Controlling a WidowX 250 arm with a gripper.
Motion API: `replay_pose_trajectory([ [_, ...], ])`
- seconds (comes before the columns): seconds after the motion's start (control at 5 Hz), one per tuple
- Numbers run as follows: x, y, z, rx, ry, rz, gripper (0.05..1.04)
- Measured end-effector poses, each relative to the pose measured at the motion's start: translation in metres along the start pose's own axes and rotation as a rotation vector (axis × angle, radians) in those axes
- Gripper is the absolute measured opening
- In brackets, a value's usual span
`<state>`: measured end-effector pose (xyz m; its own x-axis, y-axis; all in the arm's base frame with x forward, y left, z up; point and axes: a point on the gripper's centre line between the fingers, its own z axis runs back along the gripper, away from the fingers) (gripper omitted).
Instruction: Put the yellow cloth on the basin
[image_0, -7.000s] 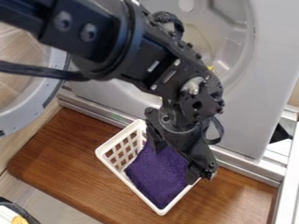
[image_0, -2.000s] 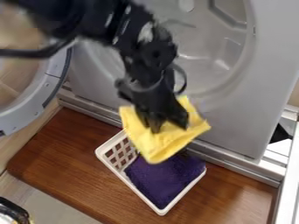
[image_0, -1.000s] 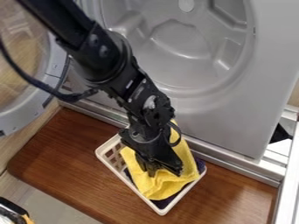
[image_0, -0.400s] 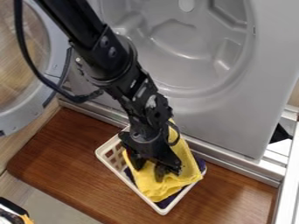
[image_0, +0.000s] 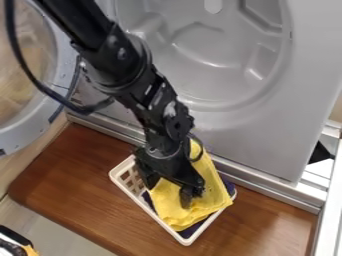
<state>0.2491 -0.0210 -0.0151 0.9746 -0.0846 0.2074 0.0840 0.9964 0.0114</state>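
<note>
Presumably soft and light, the yellow cloth (image_0: 208, 194) is best pinched near its middle, the gripper (image_0: 169, 190) being spread wide over it.

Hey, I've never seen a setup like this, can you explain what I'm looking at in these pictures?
This is a black robot arm, seen by one fixed camera looking down at a slant. Its two-finger tool is low over a white basket on a brown wooden surface. A yellow cloth lies in the basket, over a purple cloth showing at its edges. The tool's fingers stand apart, so the yellow cloth seems to be resting there rather than gripped. Behind is a grey panel with a round hollow, probably a toy washing machine, with its round door open at the picture's left.
</note>
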Motion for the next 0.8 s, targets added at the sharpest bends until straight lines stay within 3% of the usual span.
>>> replay_pose_trajectory([
  [0.2,0.008,-0.001,0.020,-0.002,0.026,-0.030,1.001],
  [0.4,0.014,-0.006,0.047,-0.007,-0.002,-0.047,1.001],
  [0.8,0.019,-0.009,0.058,-0.018,0.021,-0.072,1.001],
])
